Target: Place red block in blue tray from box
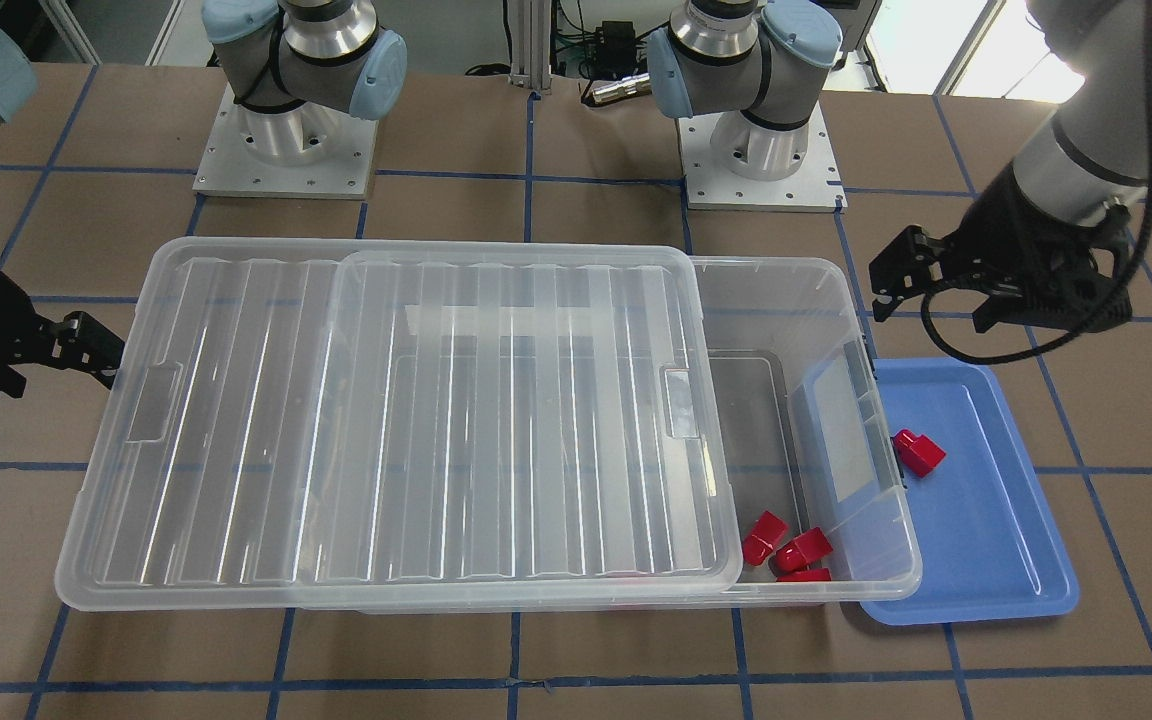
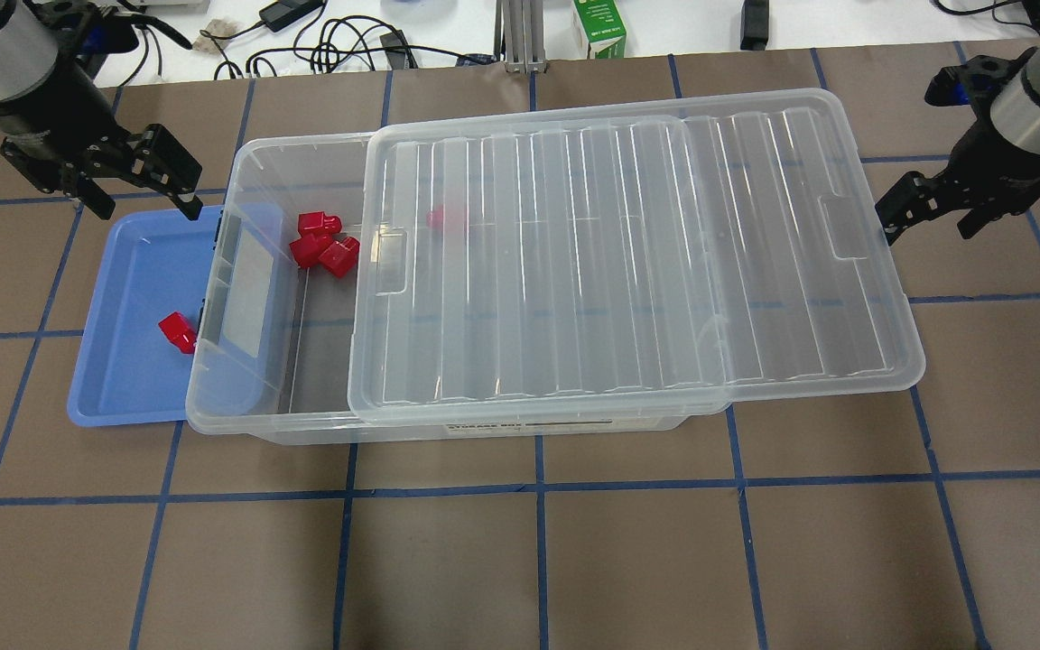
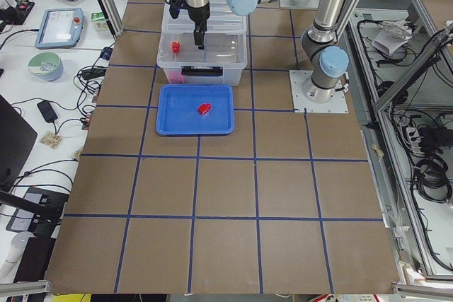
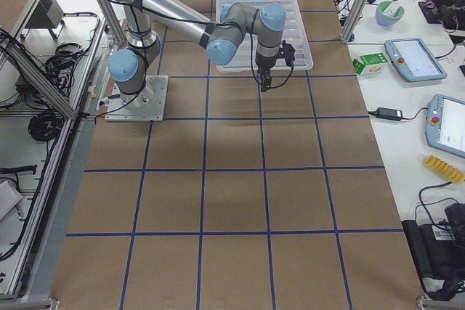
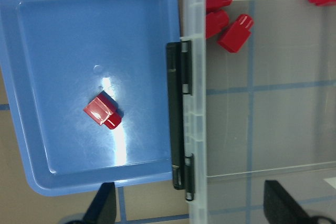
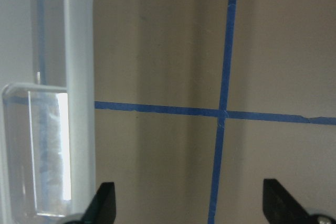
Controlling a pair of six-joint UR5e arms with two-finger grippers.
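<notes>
One red block lies in the blue tray, which sits against the left end of the clear box. It also shows in the left wrist view and the front view. Three more red blocks lie in the box's uncovered end, and another lies under the lid, which is slid to the right. My left gripper is open and empty above the tray's far edge. My right gripper is open and empty beside the lid's right end.
The box's black latch sits between tray and box. Both arm bases stand on the robot side of the box. A green carton and cables lie beyond the table's far edge.
</notes>
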